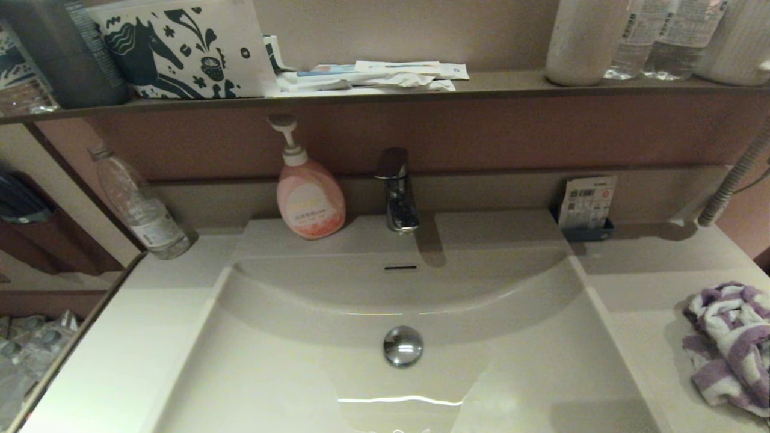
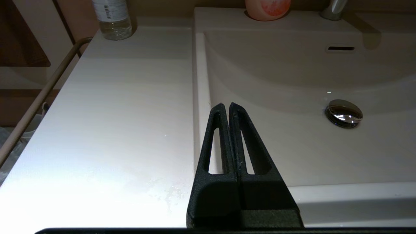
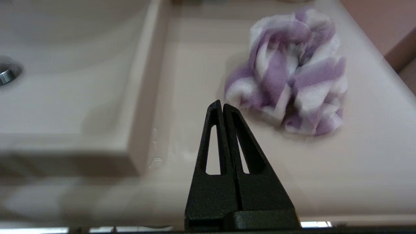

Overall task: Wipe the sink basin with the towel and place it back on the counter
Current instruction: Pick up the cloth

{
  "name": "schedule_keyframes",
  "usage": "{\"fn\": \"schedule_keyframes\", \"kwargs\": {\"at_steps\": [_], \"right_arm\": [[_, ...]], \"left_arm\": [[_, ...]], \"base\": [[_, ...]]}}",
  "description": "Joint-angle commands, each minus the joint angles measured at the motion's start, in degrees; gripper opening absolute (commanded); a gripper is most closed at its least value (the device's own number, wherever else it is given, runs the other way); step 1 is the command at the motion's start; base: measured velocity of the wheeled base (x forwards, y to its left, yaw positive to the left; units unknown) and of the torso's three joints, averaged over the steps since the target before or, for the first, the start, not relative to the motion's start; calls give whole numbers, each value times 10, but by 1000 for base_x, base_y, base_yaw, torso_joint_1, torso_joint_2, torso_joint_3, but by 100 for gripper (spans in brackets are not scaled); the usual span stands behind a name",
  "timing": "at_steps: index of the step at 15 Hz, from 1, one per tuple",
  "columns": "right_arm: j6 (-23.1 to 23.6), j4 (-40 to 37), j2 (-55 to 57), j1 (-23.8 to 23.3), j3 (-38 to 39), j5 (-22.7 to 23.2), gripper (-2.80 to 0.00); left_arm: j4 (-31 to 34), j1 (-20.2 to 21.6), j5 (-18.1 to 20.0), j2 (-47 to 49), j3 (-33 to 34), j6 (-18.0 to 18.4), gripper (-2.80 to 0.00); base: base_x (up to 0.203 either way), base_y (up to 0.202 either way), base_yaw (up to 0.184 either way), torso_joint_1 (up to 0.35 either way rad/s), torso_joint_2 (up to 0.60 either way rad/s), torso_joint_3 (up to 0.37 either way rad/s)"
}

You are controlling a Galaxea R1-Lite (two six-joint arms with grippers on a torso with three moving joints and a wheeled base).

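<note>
The purple and white striped towel (image 1: 728, 346) lies crumpled on the counter (image 1: 637, 288) to the right of the sink basin (image 1: 289, 367). In the right wrist view the towel (image 3: 289, 71) sits just beyond my right gripper (image 3: 221, 104), which is shut, holds nothing and hovers over the counter near its front edge. My left gripper (image 2: 227, 105) is shut and empty, above the basin's left rim (image 2: 200, 97). The chrome drain plug (image 1: 403, 346) sits in the middle of the basin, with the slot overflow (image 1: 400, 267) behind it. Neither gripper shows in the head view.
A faucet (image 1: 396, 189) and a pink soap pump bottle (image 1: 308, 192) stand behind the basin. A clear water bottle (image 1: 139, 207) stands at the back left, a small card holder (image 1: 586, 207) at the back right. The dark shelf (image 1: 421, 93) above carries bottles and packets.
</note>
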State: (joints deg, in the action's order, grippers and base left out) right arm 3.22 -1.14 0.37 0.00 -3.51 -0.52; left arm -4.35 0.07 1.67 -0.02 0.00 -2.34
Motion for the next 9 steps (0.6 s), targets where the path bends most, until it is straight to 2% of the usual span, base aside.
{"fn": "schedule_keyframes", "kwargs": {"at_steps": [1,5,9], "right_arm": [[0,-14,21,-1,-45,-1,-280],[-1,-35,127,0,-137,-27,-280],[7,-39,280,0,-217,-90,-280]], "left_arm": [[0,0,0,1,0,0,-280],[0,0,0,1,0,0,-280],[0,0,0,1,0,0,-280]], "base": [[0,0,0,0,0,0],[0,0,0,0,0,0],[0,0,0,0,0,0]]}}
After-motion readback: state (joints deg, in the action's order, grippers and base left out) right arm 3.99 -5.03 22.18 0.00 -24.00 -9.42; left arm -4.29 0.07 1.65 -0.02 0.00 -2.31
